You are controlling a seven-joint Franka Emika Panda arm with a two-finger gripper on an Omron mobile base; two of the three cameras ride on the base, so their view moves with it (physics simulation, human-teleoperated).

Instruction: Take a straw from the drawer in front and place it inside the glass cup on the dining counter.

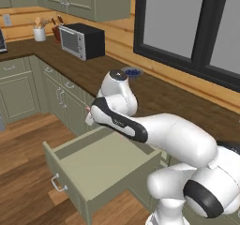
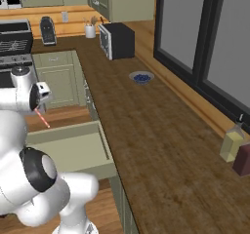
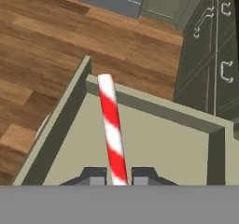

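My gripper (image 3: pixel 117 176) is shut on the straw (image 3: pixel 112 125), a red-and-white striped stick that points away from the fingertips, over the open drawer (image 3: pixel 163 139). From the right base view the straw (image 2: pixel 42 118) slants down out of the gripper (image 2: pixel 37 106) above the sage-green drawer (image 2: pixel 68 147). In the left base view the drawer (image 1: pixel 103 165) stands pulled out with its silver handle at the front, and the gripper (image 1: pixel 88 117) hangs over its back edge, partly hidden by my forearm. The glass cup and the dining counter are out of view.
A long dark wood worktop (image 2: pixel 146 130) carries a microwave (image 2: pixel 117 40), a glass bowl of blue berries (image 2: pixel 141 77), and a yellow bottle (image 2: pixel 231 145) at the right. Cabinet doors (image 3: pixel 214 55) line the wall beyond the drawer. A wooden floor (image 1: pixel 23 144) lies left of the drawer.
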